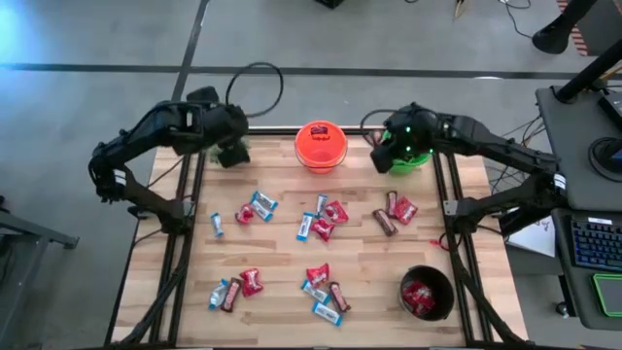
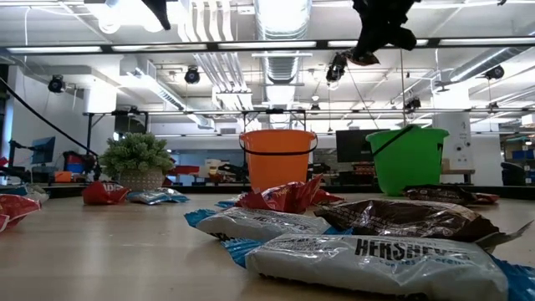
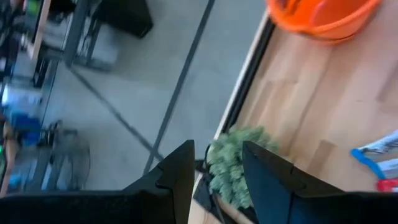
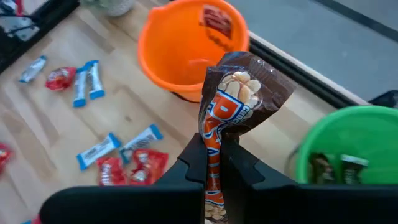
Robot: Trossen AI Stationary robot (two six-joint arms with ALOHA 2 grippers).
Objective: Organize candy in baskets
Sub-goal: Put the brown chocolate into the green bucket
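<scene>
My right gripper [image 4: 214,148] is shut on a dark brown packet with an orange label [image 4: 239,87], high above the table beside the green basket [image 1: 413,156]; it also shows in the high view [image 1: 389,153] and the low view [image 2: 378,33]. The green basket [image 4: 348,146] holds dark bars. The orange basket [image 1: 321,146] is empty. The black basket [image 1: 428,294] holds red packets. Several red, brown and blue-and-white sweets [image 1: 316,226] lie on the table. My left gripper [image 3: 217,152] is open above the potted plant [image 3: 233,165], at the far left [image 1: 231,151]. My right gripper pinches the middle of the brown packet [image 4: 213,140] between its two fingers, which come from above. The packet [image 2: 364,57] reaches out beyond the fingertips and hangs clear of the table and of the baskets, over the spot between the orange and green baskets.
The potted plant [image 1: 233,154] stands at the table's far left edge. Candy lies in clusters across the middle [image 1: 255,209] and near side [image 1: 326,292] of the table. Black frame rails [image 1: 180,243] run along both sides.
</scene>
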